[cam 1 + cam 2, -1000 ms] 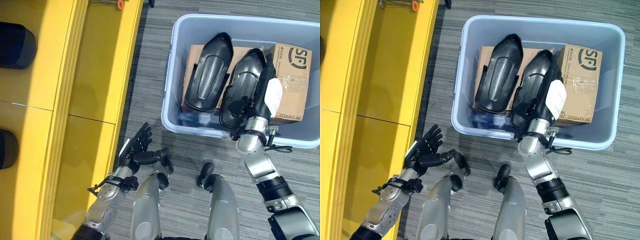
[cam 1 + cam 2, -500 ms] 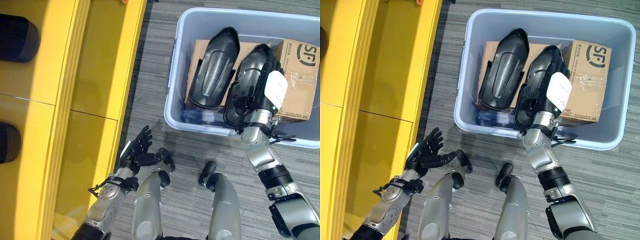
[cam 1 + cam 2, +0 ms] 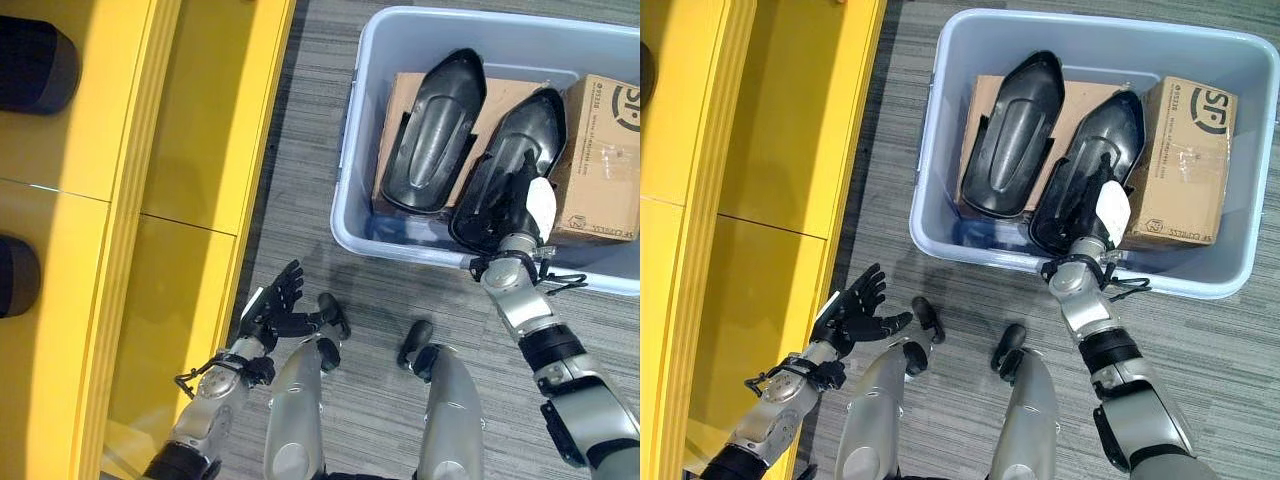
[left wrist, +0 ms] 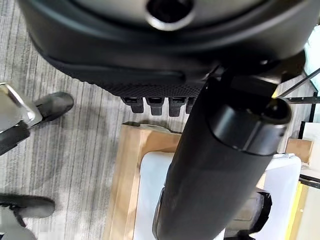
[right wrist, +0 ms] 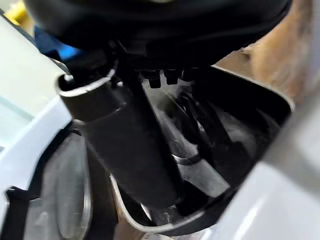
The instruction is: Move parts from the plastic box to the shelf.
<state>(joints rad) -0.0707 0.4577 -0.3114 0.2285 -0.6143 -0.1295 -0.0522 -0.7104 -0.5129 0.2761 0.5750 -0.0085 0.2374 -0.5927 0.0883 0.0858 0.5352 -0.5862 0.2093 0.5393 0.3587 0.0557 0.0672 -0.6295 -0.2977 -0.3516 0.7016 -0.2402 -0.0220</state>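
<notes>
Two black parts, the left part [image 3: 432, 135] and the right part [image 3: 510, 170], lie in the plastic box [image 3: 352, 130] beside one cardboard box [image 3: 605, 160]. The right hand [image 3: 527, 208] rests on the right part's near end, its grip impossible to tell. The left hand [image 3: 272, 310] hangs spread and empty near the yellow shelf [image 3: 130, 200].

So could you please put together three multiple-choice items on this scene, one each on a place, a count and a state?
1. Where is the right hand?
A. on the yellow shelf
B. in the plastic box, on the nearer black part
C. on the floor

2. How many black parts lie in the plastic box?
A. one
B. two
C. four

3. How is the left hand?
A. open, holding nothing
B. shut on a part
C. pressed on the cardboard box

Answers:
1 B, it reaches over the box's near wall onto the black part beside the cardboard box.
2 B, a second black part lies alongside.
3 A, its fingers are spread over the carpet, beside the yellow shelf.
</notes>
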